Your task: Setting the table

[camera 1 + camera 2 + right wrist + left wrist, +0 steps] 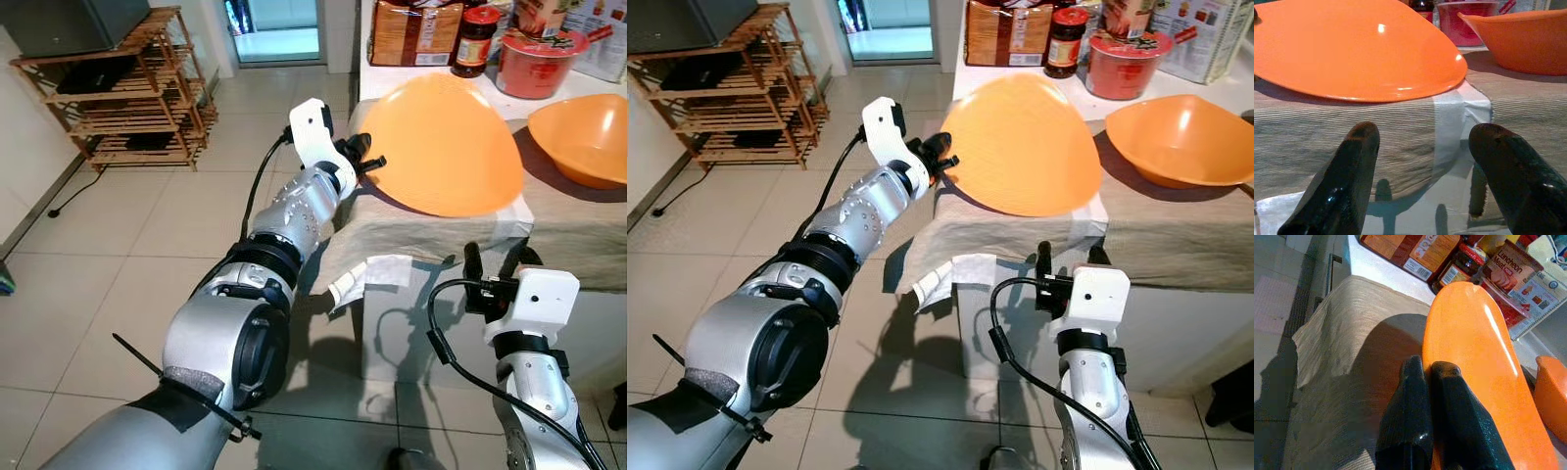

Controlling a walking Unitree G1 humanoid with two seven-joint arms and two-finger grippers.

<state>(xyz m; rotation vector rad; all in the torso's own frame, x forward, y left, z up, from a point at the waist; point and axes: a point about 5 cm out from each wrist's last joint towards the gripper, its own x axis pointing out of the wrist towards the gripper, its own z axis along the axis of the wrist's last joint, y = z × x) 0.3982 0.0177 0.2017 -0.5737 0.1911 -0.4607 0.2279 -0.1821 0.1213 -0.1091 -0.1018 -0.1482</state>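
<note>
- Tiled kitchen floor (pixel 147 225) runs up to a counter draped in a beige cloth (pixel 431 230), and both arms work at its near edge.
- Left gripper (pixel 370 157) has its two black fingers (pixel 1410 396) pressed together on the rim of an orange plate (pixel 451 147) — one finger above the rim, one below, no gap between them beyond the plate's thickness.
- That plate is held tilted, face up, its far rim down on the cloth near the counter's front edge, its gripped side lifted.
- Right gripper (pixel 495 257) hangs lower, in front of the counter's face, its fingers spread wide with nothing between them, pointing up at the cloth's hem just under the tilted plate.
- An orange bowl (pixel 583 137) stands upright on the cloth to the right, apart from the plate.
- Behind them on the white counter top: a red tub (pixel 537 61), a dark jar with a red lid (pixel 475 41) and a brown packet (pixel 416 31).
- A crumpled white cloth (pixel 377 274) hangs off the counter's corner.
- Farther left — a wooden slatted shelf (pixel 137 88) against the wall.
</note>
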